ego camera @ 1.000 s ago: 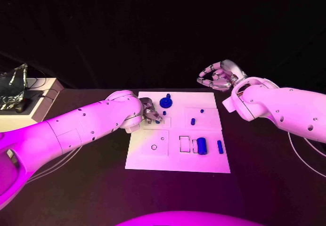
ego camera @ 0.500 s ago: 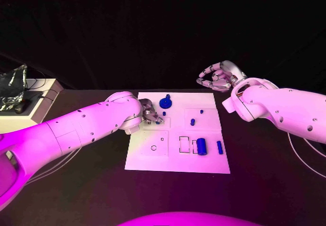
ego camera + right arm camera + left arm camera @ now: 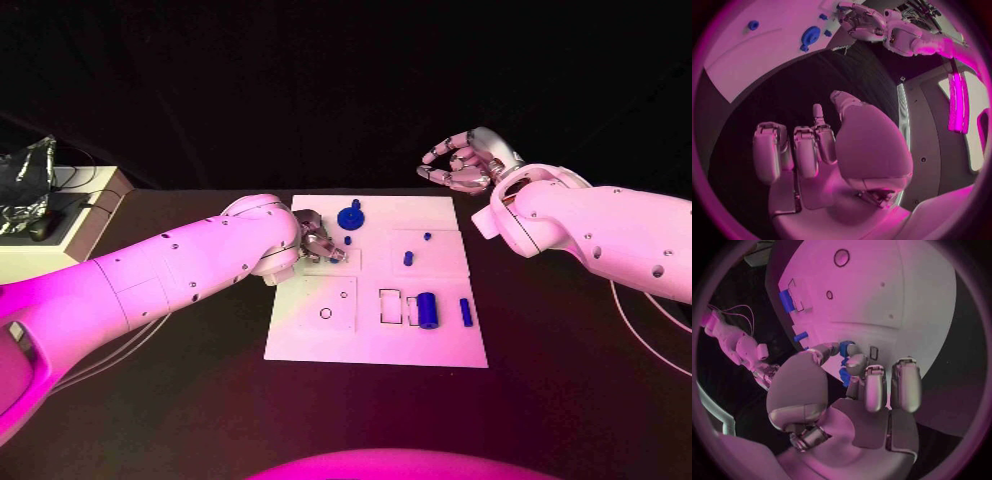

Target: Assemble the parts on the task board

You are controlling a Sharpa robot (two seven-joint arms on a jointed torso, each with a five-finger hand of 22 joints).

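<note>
Empty robot hand (image 3: 826, 150) off task board (image 3: 767, 45)

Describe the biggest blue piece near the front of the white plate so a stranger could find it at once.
Start at the white plate in the table's middle. Along its near edge, right of centre, a thick blue cylinder lies beside an outlined rectangle. It is fatter than the thin blue bar on its right.

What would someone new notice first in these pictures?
Probably the white task board in the middle of the black table, dotted with small blue parts. Next, the left hand at the board's far left area, pinching a small blue part in its fingertips. The right hand hangs empty, fingers curled, beyond the board's far right corner.
</note>
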